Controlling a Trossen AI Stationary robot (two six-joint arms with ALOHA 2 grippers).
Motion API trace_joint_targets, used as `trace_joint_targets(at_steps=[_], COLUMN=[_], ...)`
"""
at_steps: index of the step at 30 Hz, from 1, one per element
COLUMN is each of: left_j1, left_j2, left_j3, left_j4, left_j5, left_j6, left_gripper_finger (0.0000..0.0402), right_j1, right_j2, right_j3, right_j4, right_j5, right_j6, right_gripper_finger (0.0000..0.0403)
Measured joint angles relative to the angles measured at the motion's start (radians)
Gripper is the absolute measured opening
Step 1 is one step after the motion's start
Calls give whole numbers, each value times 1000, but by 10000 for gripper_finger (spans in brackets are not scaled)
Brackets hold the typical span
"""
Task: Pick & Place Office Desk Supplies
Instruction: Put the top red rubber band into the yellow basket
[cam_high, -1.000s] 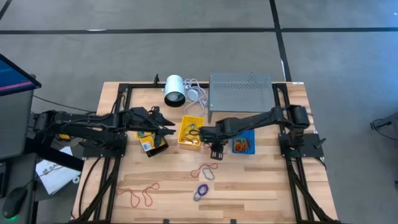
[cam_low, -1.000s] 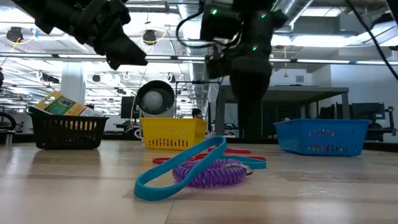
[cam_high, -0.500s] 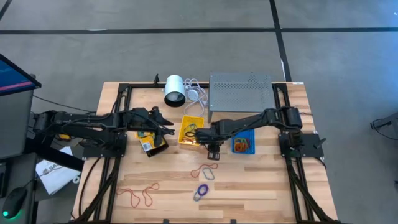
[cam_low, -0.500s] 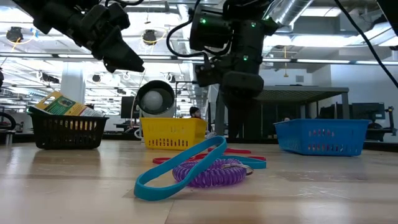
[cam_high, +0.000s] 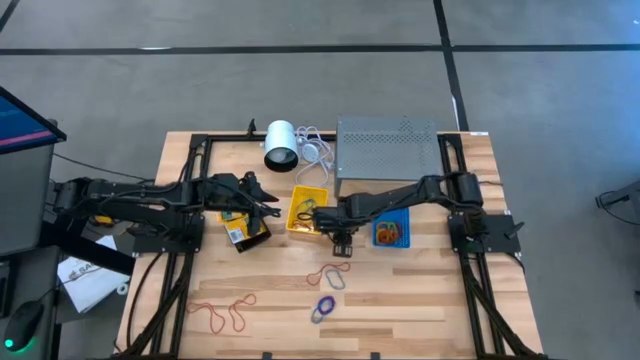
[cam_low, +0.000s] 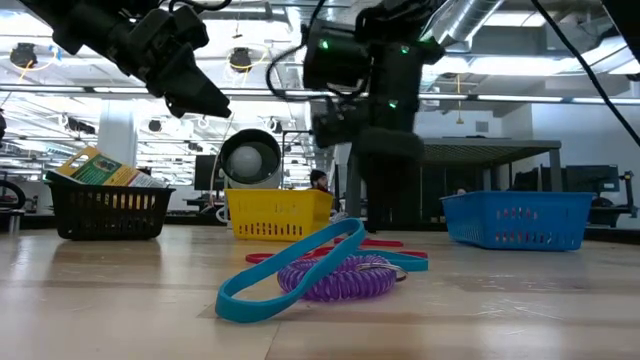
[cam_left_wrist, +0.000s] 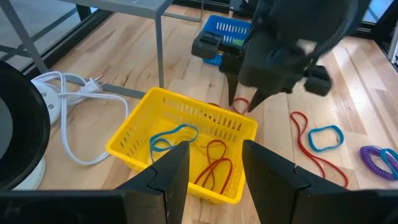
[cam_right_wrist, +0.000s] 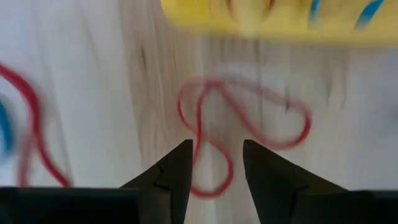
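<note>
Wooden slat tabletop, open workshop hall behind. Your right gripper (cam_high: 339, 236) has slid toward the yellow mesh bin (cam_high: 307, 210) over the last second and now hangs just beside its near wall; the left gripper (cam_high: 268, 210) waits by the black mesh bin (cam_high: 244, 228), fingers parted, empty, unmoved. That shift puts the right arm directly over its next pick. Right wrist view: fingers apart by a moderate gap, holding nothing, with a thin red twisted rubber-band loop (cam_right_wrist: 239, 134) lying flat on the wood between them and the bin. Its long axis runs roughly parallel to the bin wall, 1 lobe wider than the other. You would likely need a straight descent to pinch a strand. Blue mesh bin (cam_high: 391, 228) sits well to the right arm's side; more loops (cam_high: 325, 277) lie nearer the front edge.
</note>
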Motion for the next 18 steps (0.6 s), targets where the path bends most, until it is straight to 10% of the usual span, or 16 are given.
trace_joint_targets(at_steps=[12, 18], left_j1=[0, 0], left_j2=[-2, -2], left_j3=[0, 1], left_j4=[-29, -28], left_j5=[0, 0], left_j6=[0, 0], left_gripper_finger=[144, 144], right_j1=[8, 6], right_j2=[69, 72], right_j3=[6, 5], right_j4=[-32, -46], right_j5=[-4, -14], right_j6=[-14, -7], right_gripper_finger=[131, 50])
